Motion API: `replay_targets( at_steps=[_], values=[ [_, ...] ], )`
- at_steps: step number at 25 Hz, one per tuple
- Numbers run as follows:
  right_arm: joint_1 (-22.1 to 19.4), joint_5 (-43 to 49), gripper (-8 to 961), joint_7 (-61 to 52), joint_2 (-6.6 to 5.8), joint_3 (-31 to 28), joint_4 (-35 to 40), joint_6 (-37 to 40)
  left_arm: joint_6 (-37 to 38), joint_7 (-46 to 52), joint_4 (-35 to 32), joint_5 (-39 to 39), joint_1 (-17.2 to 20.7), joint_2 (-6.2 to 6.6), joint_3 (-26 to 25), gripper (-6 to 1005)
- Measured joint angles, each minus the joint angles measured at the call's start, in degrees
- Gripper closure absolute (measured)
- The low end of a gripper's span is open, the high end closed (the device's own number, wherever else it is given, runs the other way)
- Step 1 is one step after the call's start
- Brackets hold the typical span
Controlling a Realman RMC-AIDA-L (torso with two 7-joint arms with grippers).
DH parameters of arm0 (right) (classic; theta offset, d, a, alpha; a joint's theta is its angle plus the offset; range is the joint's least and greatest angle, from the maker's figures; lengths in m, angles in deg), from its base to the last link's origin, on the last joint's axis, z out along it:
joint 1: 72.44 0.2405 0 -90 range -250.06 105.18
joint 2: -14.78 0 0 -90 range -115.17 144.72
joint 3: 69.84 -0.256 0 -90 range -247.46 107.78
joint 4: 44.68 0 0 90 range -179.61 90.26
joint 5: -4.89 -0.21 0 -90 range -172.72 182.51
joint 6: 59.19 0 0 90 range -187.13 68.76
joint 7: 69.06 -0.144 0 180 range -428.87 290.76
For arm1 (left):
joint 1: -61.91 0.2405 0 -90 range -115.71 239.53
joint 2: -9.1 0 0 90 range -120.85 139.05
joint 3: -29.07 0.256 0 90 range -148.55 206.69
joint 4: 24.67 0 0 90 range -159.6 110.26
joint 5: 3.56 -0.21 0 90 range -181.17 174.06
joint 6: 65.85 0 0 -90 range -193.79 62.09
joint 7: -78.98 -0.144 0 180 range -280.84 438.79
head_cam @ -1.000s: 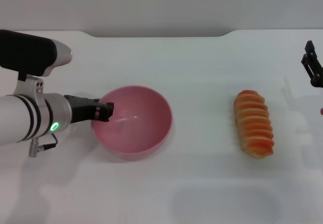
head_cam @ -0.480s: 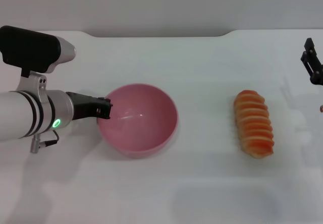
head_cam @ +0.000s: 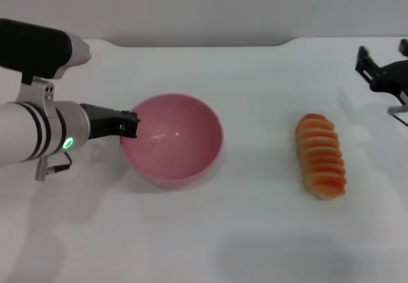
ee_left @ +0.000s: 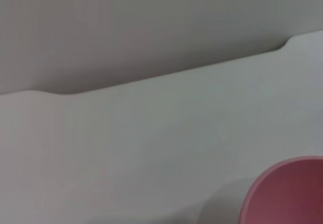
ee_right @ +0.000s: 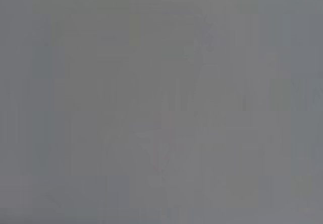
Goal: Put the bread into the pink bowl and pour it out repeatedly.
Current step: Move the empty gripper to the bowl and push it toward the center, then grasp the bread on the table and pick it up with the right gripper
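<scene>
A plain white table meets a grey wall behind it. The pink bowl sits upright left of centre, and the bread lies on the tabletop well to its right, lengthwise toward the robot. The left wrist view catches only a curve of the bowl's rim and bare table (the right wrist view shows flat grey). The left gripper reaches in at a slant from the left, clamped on the bowl's left rim. The right gripper hangs at the far right edge; its fingers are open.
</scene>
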Motion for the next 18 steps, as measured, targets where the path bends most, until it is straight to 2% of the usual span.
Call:
replay_targets(
  at_steps=[2, 3, 5, 8, 13, 18],
  values=[
    [-0.2, 2.6, 222, 0.0, 0.58, -4.1, 6.7, -13.9, 0.0, 0.0, 0.0, 0.0, 0.0, 0.0, 0.0, 960],
    [0.0, 3.3, 222, 0.0, 0.82, -5.8, 10.0, -20.2, 0.0, -0.4, 0.0, 0.0, -1.3, -0.07, -0.9, 960],
    [0.7, 3.5, 223, -0.2, 0.93, -8.0, 14.8, -30.3, -0.1, -0.4, 0.0, 0.0, -1.9, -0.07, -1.4, 960],
    [1.7, 3.5, 223, -0.8, 1.01, -10.4, 20.2, -40.8, -0.1, -0.4, 0.0, 0.0, -1.9, -0.07, -1.4, 960],
    [3.2, 3.7, 225, -5.9, 1.11, -11.7, 24.8, -50.4, -2.3, -0.5, -1.1, 0.0, -4.5, 0.02, -3.6, 960],
    [6.7, 4.9, 226, -10.4, 1.09, -12.5, 23.2, -58.1, -3.4, -0.6, -1.6, 0.0, -5.9, 0.05, -4.5, 961]
  ],
)
